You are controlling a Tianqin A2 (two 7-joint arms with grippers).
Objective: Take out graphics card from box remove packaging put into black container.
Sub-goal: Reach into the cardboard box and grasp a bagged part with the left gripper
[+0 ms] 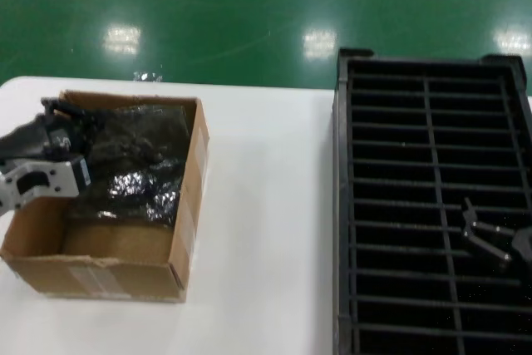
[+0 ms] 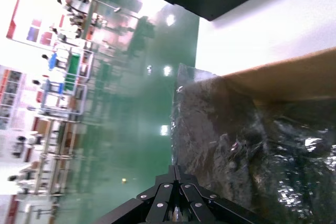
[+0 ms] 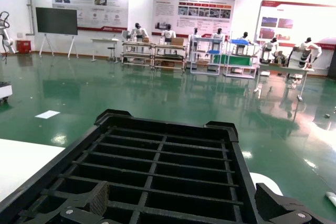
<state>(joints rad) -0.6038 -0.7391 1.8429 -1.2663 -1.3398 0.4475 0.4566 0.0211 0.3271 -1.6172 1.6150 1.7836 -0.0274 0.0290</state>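
Hovering over the box, left claw clenched; right claw released.

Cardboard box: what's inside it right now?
The box holds crinkled shiny dark bags filling its far half; bare cardboard floor shows at the near end. The left gripper is at their far-left edge. What's inside or under the bags is hidden.

The head view looks steeply down on the white table, with the box on the left and the black container on the right. The left wrist view sits close over the box's bagged contents, tilted toward the floor. The right wrist view looks low across the container toward the hall, sharing it with the head view.
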